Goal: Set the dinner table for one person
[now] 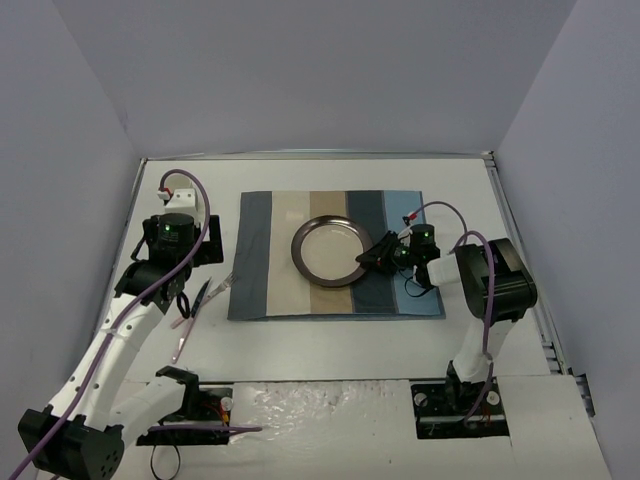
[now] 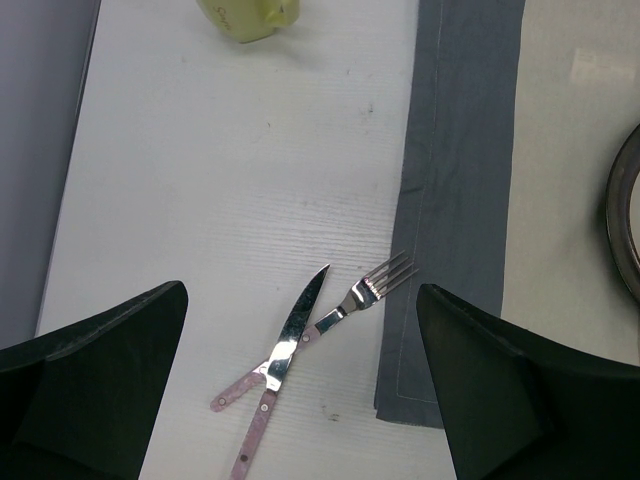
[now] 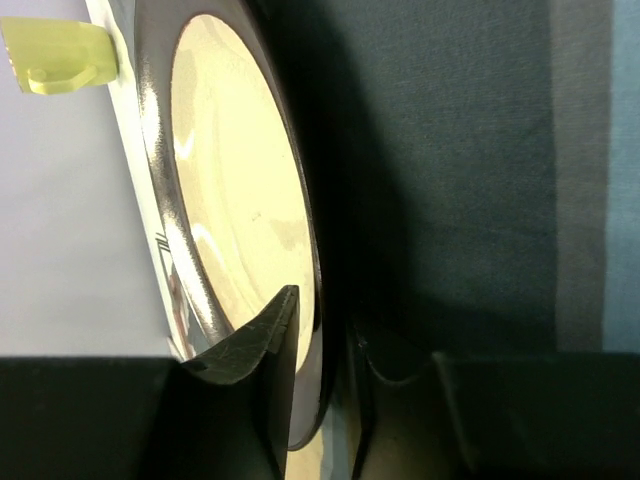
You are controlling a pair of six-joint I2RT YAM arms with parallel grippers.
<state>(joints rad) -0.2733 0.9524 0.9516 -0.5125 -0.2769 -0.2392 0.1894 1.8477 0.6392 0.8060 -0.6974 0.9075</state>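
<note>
The white dinner table (image 1: 330, 345) carries a striped blue-and-beige placemat (image 1: 265, 262). A round metal plate (image 1: 300, 250) lies at the mat's middle. My right gripper (image 1: 372, 258) is at the plate's right rim. In the right wrist view its jaws (image 3: 325, 320) are opening around the rim of the plate (image 3: 235, 190), one finger on the inside and one on the outside. A knife (image 2: 290, 335) and a fork (image 2: 375, 285), both with pink handles, lie crossed on the table (image 2: 200, 200) just left of the mat. My left gripper (image 2: 302, 300) hangs wide open above them and is empty.
A yellow-green cup (image 2: 248, 15) stands on the table beyond the cutlery; it also shows in the right wrist view (image 3: 60, 55). Lavender-grey walls (image 1: 300, 70) close in the table on three sides. The mat's grey edge (image 2: 450, 200) lies right of the fork.
</note>
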